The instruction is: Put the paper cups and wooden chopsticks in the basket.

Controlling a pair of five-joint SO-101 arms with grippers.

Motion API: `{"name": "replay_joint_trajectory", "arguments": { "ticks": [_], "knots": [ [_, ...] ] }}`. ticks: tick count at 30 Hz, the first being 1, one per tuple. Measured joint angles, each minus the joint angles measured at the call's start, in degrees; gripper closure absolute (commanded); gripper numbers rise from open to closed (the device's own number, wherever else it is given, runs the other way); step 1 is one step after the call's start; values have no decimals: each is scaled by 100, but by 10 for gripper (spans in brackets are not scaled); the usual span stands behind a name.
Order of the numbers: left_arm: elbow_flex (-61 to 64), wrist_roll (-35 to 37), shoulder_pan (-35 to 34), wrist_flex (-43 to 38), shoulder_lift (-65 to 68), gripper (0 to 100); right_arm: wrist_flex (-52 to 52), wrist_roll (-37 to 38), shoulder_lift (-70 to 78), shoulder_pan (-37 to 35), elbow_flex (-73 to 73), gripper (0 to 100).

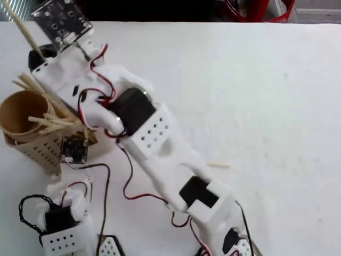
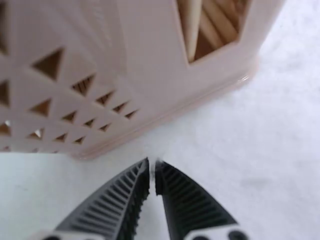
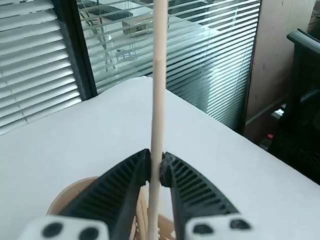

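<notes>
Chopstick (image 3: 159, 75) in claw (image 3: 155, 170), white table (image 3: 75, 135), blinds (image 3: 30, 60)

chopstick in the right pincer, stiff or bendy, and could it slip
Probably stiff: the chopstick runs straight with no sag. It is thin and smooth, and the right pincer pinches it at one narrow spot, so it could pivot or slide. Likely very light.

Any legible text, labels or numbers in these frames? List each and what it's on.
None readable.
upper circuit board: marks too blurred to read.
lower circuit board: marks too small to read.
basket, paper cup, chopstick: no print visible.
</notes>
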Motion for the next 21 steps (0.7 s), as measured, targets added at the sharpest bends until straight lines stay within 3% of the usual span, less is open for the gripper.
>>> {"name": "replay_joint_trajectory", "arguments": {
  "ticks": [14,21],
  "knots": [
    [0,0,0,0,0,951,554,-18,387,325,0,981],
    [0,0,0,0,0,951,1020,475,369,193,-123,981]
  ]
}}
